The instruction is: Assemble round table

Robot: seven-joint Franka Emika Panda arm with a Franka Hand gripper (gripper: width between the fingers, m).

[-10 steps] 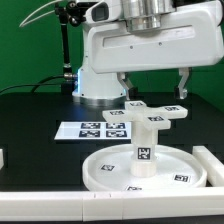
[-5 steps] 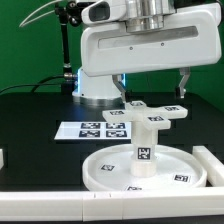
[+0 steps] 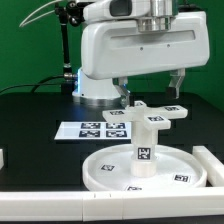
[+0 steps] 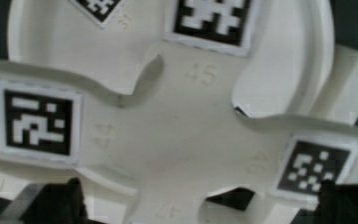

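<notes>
Round disc (image 3: 140, 168) lies flat on the worktop (image 3: 40, 155), rim up, near the front edge. The post (image 3: 142, 148) stands upright in its middle, tag facing the camera. The cross-shaped piece (image 3: 155, 111) sits on top of the post, arms spread level, so the table reads as stacked upside down: top at the bottom, foot on top. That order makes sense, since the wide disc gives a steady base for joining from above.

The hand (image 3: 151, 88) hangs just above the cross, fingers wide apart, one on each side, gripping nothing. In the wrist view the cross (image 4: 167, 105) fills the frame, centred under the camera, dark fingertips (image 4: 43, 200) only just visible at the edge. Cannot tell whether the fingers touch the cross; they look apart from it.

Judgement: the hand is lined up over the cross either to clamp it and twist it home, or it is done with it. Whether the cross is fully seated on the post is not visible.

Marker board (image 3: 95, 130) lies flat behind the disc, towards the exterior view's left. A white rail (image 3: 212, 165) lies beside the disc on the exterior view's right.
</notes>
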